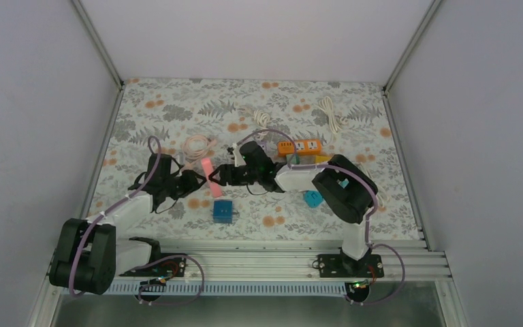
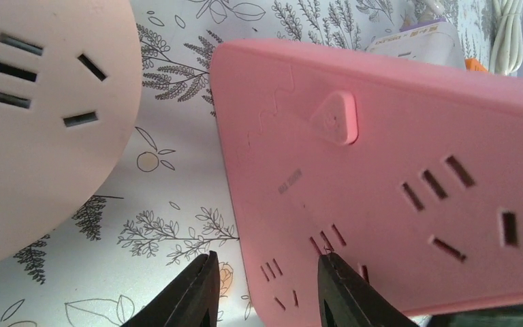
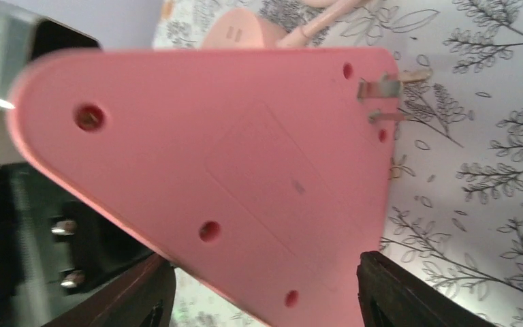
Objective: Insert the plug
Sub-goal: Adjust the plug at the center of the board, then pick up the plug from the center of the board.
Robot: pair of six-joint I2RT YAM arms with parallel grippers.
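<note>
The flat pink plastic power strip [image 1: 208, 174] is lifted off the floral-patterned surface [image 1: 177, 102] and stands between the two arms. The left end effector [image 2: 267, 260] is clamped on the strip's near end, one finger over the socket face and the other just past its side edge. The right end effector [image 3: 265, 260] faces the strip's back. Its fingers are spread wide to either side of the strip's lower corner, and I cannot tell whether they press on it.

The plug's two metal blades [image 3: 380, 88] show, poking out just past the strip's far edge. Its body is the strip itself. Every socket visible on the strip's face is empty, so the insertion looks unfinished. The blades have yet to be lined up with a socket and pushed in.
</note>
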